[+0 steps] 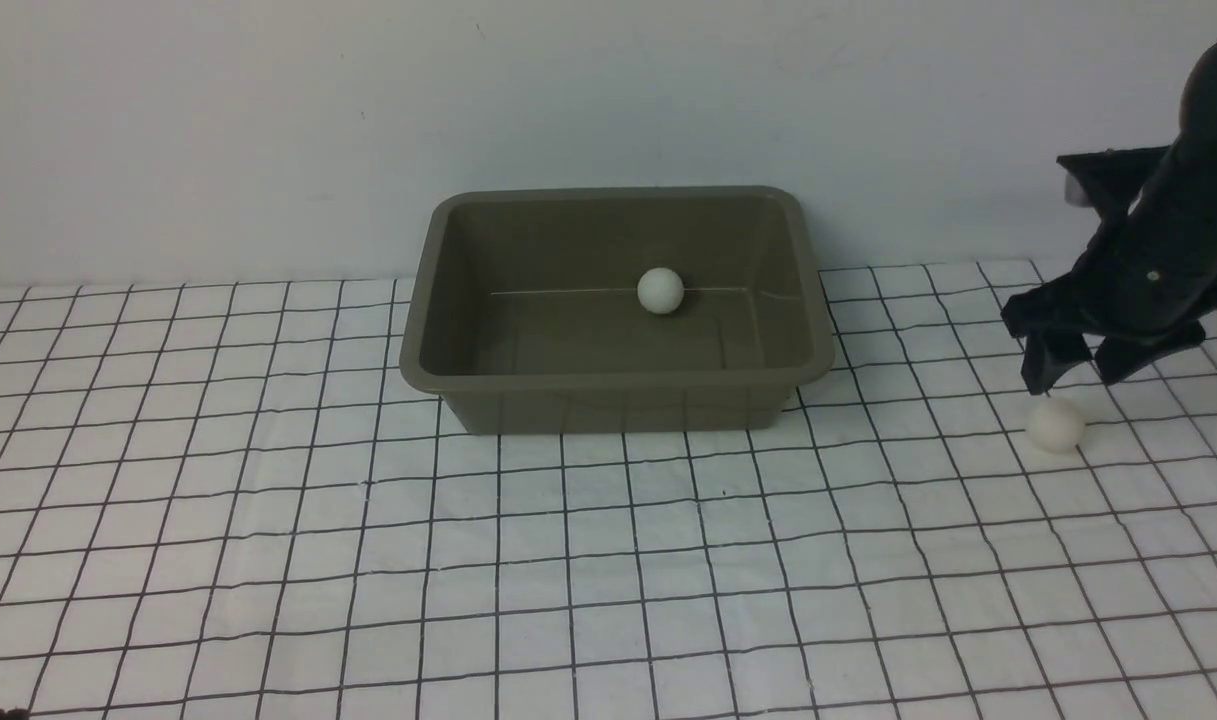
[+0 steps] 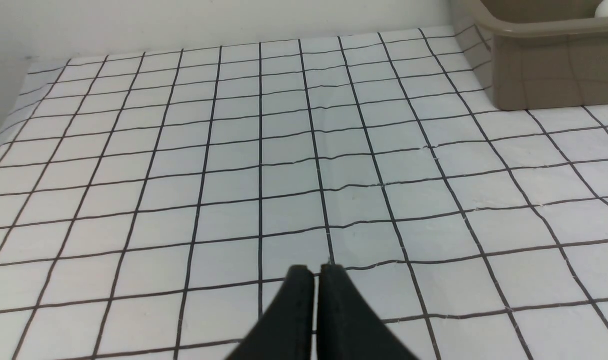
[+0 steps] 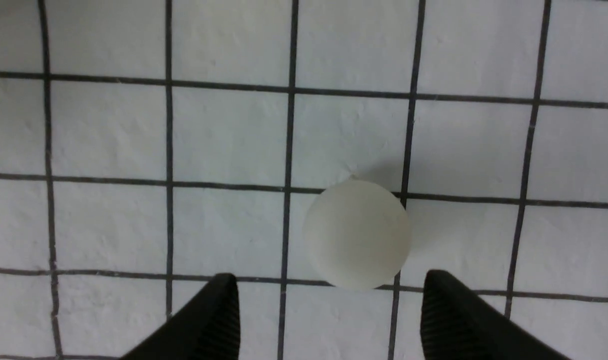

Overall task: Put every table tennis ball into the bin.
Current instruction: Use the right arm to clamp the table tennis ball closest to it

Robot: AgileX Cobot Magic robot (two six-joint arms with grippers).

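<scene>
Right of the bin [image 1: 618, 405], the right gripper [image 1: 1073, 380] hovers over the loose table tennis ball [image 1: 1055, 425], fingers [image 3: 209, 320] spread and empty to straddle it.

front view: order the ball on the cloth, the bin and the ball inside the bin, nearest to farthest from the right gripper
1. The ball on the cloth, far right, just under the open right gripper.
2. The bin, mid-table; its right rim comes next.
3. The ball inside the bin, near the bin's middle, beyond that rim.
</scene>
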